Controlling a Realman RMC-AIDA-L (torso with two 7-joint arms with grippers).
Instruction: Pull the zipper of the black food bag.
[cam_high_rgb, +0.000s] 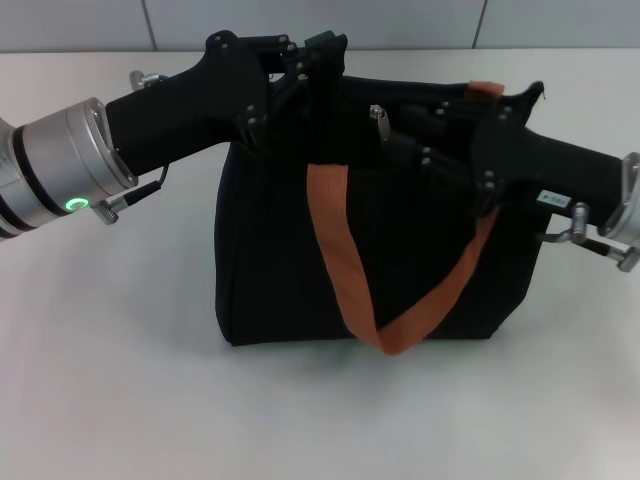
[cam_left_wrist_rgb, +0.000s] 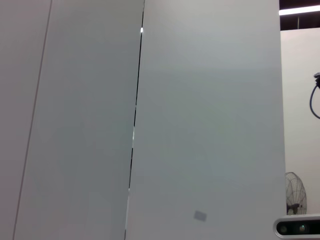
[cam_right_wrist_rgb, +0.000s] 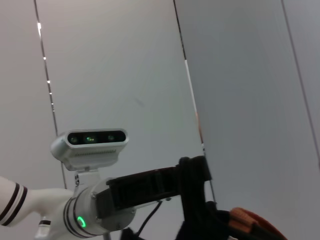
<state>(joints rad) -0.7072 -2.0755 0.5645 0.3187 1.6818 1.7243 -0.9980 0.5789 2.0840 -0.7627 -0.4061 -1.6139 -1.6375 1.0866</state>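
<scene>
centrally, boxy black fabric food bag (cam_high_rgb: 300, 260) stands on the pale table (cam_high_rgb: 110, 390), flat orange webbing strap (cam_high_rgb: 345, 270) looping down. small silver zipper (cam_high_rgb: 378, 122) at top edge. left gripper (cam_high_rgb: 310, 60) upper left, right gripper (cam_high_rgb: 425, 140) just beside the zipper; left fingers nearly shut, right finger state cannot be told.

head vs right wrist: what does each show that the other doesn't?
Head only: the whole black bag on the white table, the silver zipper pull on its top edge, and the right gripper beside that pull. Right wrist only: the left arm's wrist camera. Both: grey wall panels, the left gripper at the bag's top, and an orange strap.
</scene>
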